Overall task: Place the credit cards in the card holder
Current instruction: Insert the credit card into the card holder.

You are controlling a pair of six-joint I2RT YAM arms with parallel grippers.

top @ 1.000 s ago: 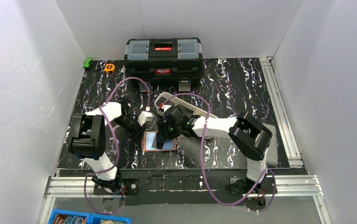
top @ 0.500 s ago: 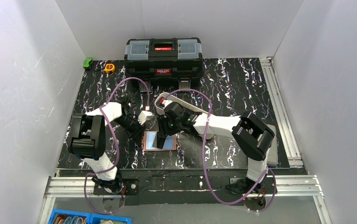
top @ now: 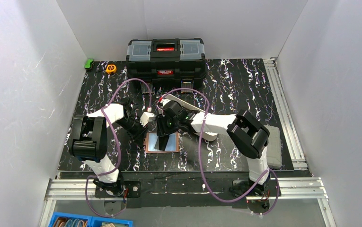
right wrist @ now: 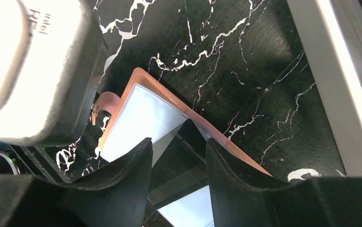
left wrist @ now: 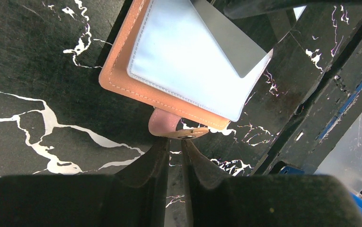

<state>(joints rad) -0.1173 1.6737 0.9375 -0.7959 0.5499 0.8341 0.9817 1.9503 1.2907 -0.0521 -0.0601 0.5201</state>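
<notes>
The card holder (left wrist: 169,52) lies opened flat on the black marbled counter (left wrist: 37,71), between the two arms and just in front of their wrists. Its pale blue-grey clear pocket faces up inside a tan leather border. From above, its long axis runs left to right, roughly square with the counter's near edge. Its snap tab (left wrist: 163,124) sticks out of the left edge, toward the left arm.

A grey credit card (left wrist: 231,45) lies slantwise over the middle of the pocket. One corner points out over the clear plastic, and the card's long axis runs obliquely from the far side toward the near edge. The right pincer (right wrist: 176,151) comes in from the far right and is open above this card, which sits dark between its two fingers with its leading corner over the holder's pocket.

The left pincer (left wrist: 175,151) sits at the holder's left edge, its tips right at the snap tab. Its fingers are drawn nearly together, with only a thin slit of counter showing between them. Whether they pinch the tab cannot be told.

Farther back, a black toolbox (top: 165,57) stands at the far edge of the counter. An orange tape measure (top: 111,68) and a small green object (top: 89,63) lie to its left.
</notes>
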